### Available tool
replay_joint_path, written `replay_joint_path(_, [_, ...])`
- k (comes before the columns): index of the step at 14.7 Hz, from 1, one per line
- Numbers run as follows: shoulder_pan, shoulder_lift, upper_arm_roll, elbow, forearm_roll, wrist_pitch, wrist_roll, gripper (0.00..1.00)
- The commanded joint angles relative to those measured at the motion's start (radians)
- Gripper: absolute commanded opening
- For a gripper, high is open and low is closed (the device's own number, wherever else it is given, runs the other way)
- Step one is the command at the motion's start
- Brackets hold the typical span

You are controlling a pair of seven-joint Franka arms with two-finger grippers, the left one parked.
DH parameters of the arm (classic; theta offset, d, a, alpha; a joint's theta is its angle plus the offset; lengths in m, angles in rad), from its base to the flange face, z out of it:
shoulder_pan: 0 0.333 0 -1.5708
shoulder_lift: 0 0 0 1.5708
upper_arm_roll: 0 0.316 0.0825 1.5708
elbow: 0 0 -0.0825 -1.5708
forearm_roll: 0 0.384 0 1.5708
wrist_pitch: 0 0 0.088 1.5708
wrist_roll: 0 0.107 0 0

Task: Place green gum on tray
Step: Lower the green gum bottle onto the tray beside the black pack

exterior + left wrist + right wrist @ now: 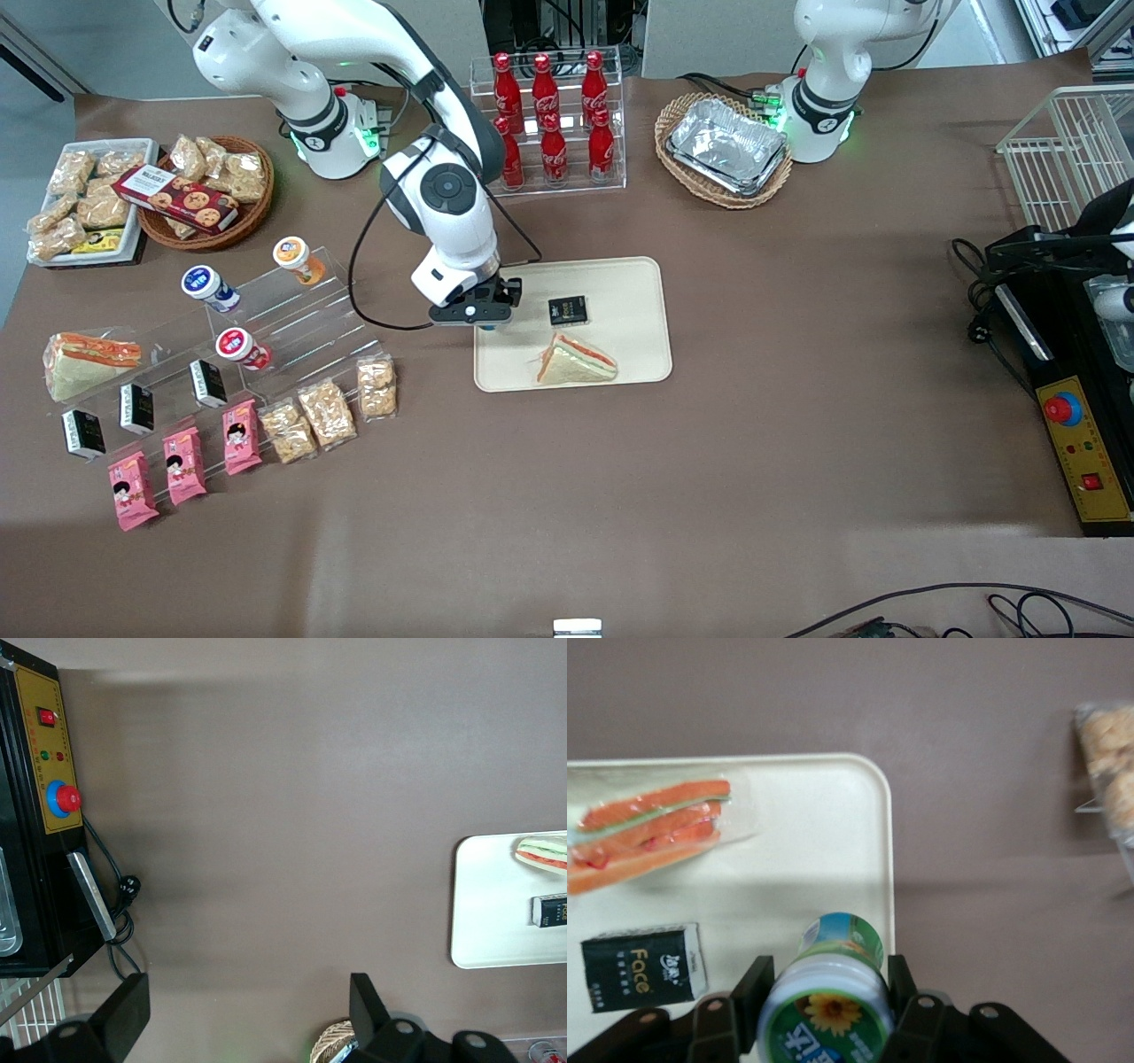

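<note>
The green gum [833, 992], a small white bottle with a green-rimmed lid and a sunflower on top, sits between my right gripper's [828, 979] fingers [757, 981], which are shut on it. It hangs over the cream tray [824, 842], just inside the rim at the working arm's end. I cannot tell whether its base touches the tray. In the front view the gripper [483, 321] is above that same edge of the tray [625, 292], and the hand hides the bottle.
A wrapped sandwich [574, 361] and a black packet [568, 310] lie on the tray. A clear stepped stand [292, 319] toward the working arm's end holds orange-lidded [291, 253], blue-lidded [202, 283] and red-lidded bottles. A cola rack [549, 124] stands farther from the camera.
</note>
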Motion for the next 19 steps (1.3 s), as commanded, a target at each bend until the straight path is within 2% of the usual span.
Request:
replay_joint_path(1, [0.053,0.018,-0.011,-0.048,0.013,0.07,0.094,0.0])
replay_joint_path(4, [0.063,0.033,-0.008,-0.074,0.021,0.11,0.097,0.0])
replay_joint_path(6, [0.078,0.035,-0.008,-0.097,0.062,0.146,0.097,0.0])
replay_joint_path(12, [0.098,0.052,-0.008,-0.098,0.069,0.15,0.099,0.0])
replay_joint_path(15, [0.103,0.059,-0.008,-0.098,0.116,0.166,0.097,0.0])
replay_joint_path(17, [0.101,0.068,-0.008,-0.098,0.118,0.167,0.097,0.0])
replay_joint_path(18, [0.101,0.07,-0.008,-0.098,0.118,0.17,0.097,0.27])
replay_joint_path(19, [0.101,0.073,-0.009,-0.098,0.118,0.17,0.097,0.3])
